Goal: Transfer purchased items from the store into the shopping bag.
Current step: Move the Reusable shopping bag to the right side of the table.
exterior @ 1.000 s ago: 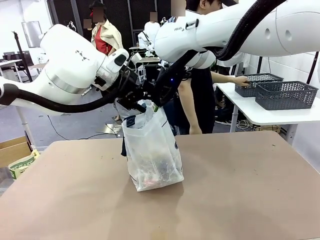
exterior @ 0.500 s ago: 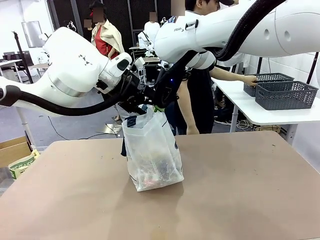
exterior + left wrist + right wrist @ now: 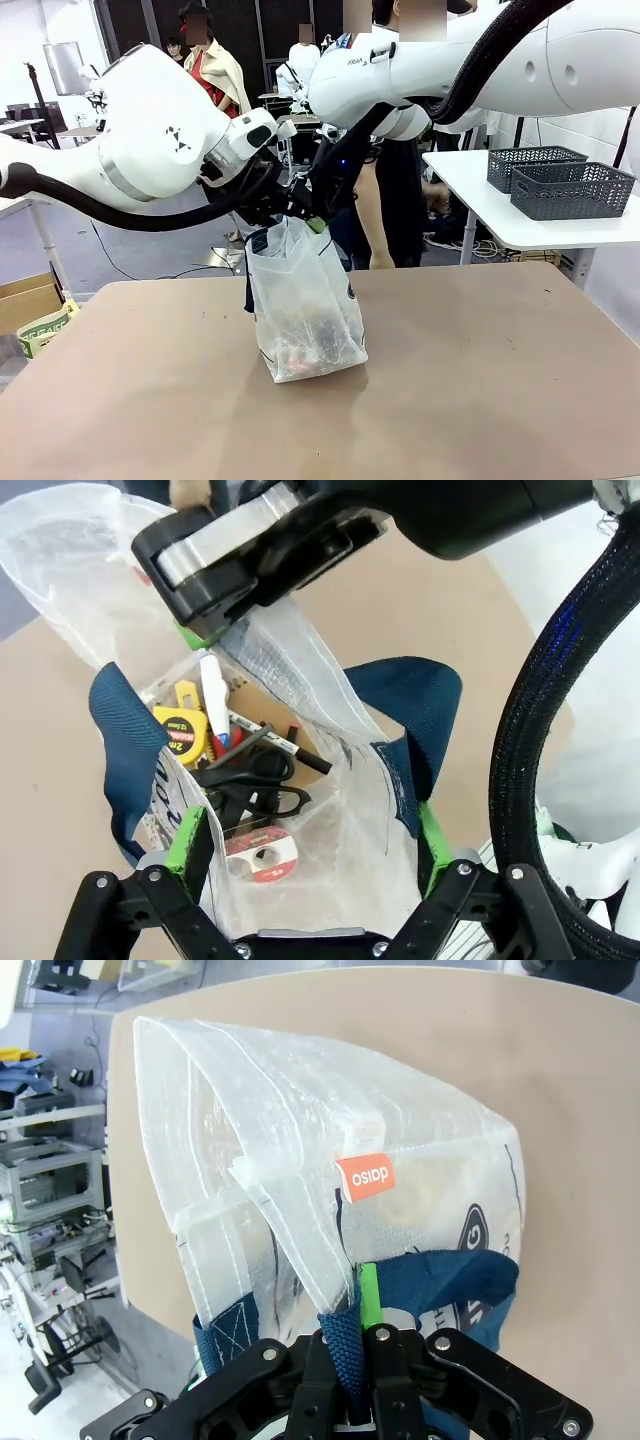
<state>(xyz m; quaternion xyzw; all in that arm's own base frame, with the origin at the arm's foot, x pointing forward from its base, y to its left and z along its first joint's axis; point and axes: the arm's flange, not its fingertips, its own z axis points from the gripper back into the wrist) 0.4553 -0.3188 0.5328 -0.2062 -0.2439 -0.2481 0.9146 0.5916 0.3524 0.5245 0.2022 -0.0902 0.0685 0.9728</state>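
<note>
Bag [image 3: 305,310] stands mid-table [image 3: 480,380] beneath our two arms, which reach in from either side: our right claw [image 3: 352,1345] pinches its navy strap [image 3: 440,1280], our left claw [image 3: 310,850] gapes wide astride its mouth, above one scissors [image 3: 250,775], one tape measure [image 3: 180,735] and one tape roll [image 3: 262,852], while two baskets [image 3: 572,190] sit close together.

The glossy white left arm [image 3: 150,140] and right arm [image 3: 560,60] carry ribbed black cables [image 3: 150,219], and the left gripper [image 3: 310,845] and right gripper [image 3: 355,1345] are black (green pads [image 3: 186,842], silver screws [image 3: 98,882]).
</note>
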